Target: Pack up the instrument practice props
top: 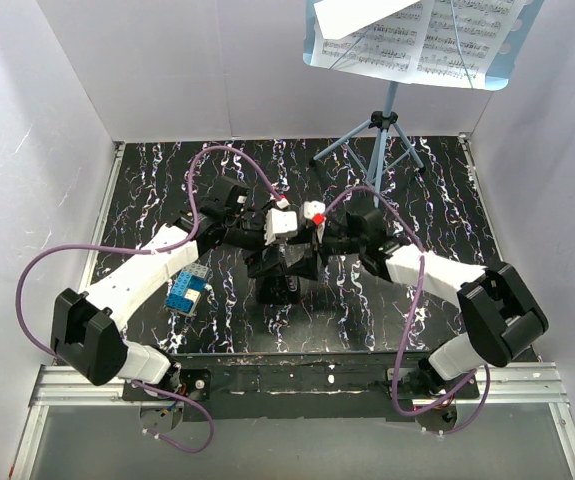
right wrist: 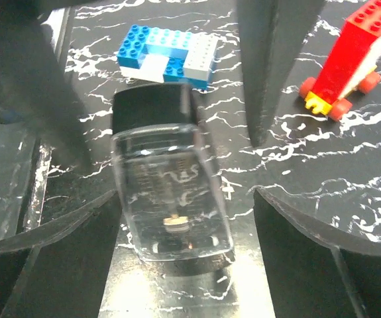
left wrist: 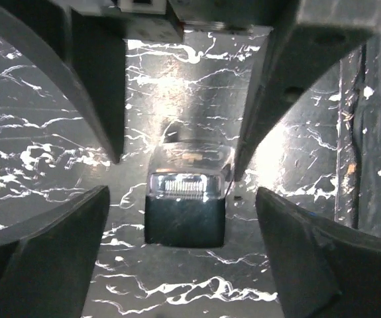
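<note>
- Small black box with a clear cover (left wrist: 185,222): at mid-surface, standing upright on the black marbled surface (top: 447,190), both arms meeting over it.
- Left gripper (left wrist: 183,199): open, fingers (left wrist: 57,252) spread wide on either side of the box, with bare surface showing between each and the box.
- Right gripper (right wrist: 187,199): open too, facing the left one across the box; fingers (right wrist: 303,252) flanking the box, with a clear gap on one side and too close to tell on the other.
- Light-blue music stand (top: 387,120): upright behind and to the right of the box, well apart from it and from both grippers, tripod legs (top: 352,140) spread on the surface.
- Perforated desk plate (top: 319,52): high above the box's far-right side, carrying white sheet-music pages (top: 437,40) that overlap and lie across its face.
- Blue-and-white brick block (top: 187,290): left of the box, near it, partly under the left arm.
- Red brick toy with wheels (right wrist: 349,59): near the box, seen beyond it from the right wrist.
</note>
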Motion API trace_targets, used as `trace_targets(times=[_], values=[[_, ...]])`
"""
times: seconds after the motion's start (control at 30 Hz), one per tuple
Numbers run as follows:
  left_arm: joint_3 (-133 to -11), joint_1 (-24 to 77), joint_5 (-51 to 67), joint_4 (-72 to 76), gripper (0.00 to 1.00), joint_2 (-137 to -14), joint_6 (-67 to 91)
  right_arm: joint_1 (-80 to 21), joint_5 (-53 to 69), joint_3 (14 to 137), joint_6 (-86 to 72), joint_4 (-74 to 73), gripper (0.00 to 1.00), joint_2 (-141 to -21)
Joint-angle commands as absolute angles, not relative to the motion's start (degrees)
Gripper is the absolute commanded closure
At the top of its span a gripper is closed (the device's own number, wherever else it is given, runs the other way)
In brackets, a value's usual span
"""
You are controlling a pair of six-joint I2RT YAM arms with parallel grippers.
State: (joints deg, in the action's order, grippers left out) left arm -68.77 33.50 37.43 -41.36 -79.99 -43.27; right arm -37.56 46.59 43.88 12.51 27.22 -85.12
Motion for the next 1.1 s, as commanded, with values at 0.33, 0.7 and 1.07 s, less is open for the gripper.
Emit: trace_targets(times=[0.33, 0.7, 1.07], values=[[-64.34, 26.46, 31.91, -31.46, 0.02, -66.11, -32.01, -32.17, 42.39, 71.60, 18.62, -21.47, 0.10, -83.58], [-48.35, 24.35, 12.82, -27.08, 0.02, -57.83, -13.10, -32.43, 25.66, 72.70, 24.08, -40.17, 0.06, -81.74], [-47.11, 25.05, 24.60, -28.21, 0.02, -58.71, -29.08, -33.57, 15.71, 69.69, 37.33, -42.35, 0.02, -84.63]])
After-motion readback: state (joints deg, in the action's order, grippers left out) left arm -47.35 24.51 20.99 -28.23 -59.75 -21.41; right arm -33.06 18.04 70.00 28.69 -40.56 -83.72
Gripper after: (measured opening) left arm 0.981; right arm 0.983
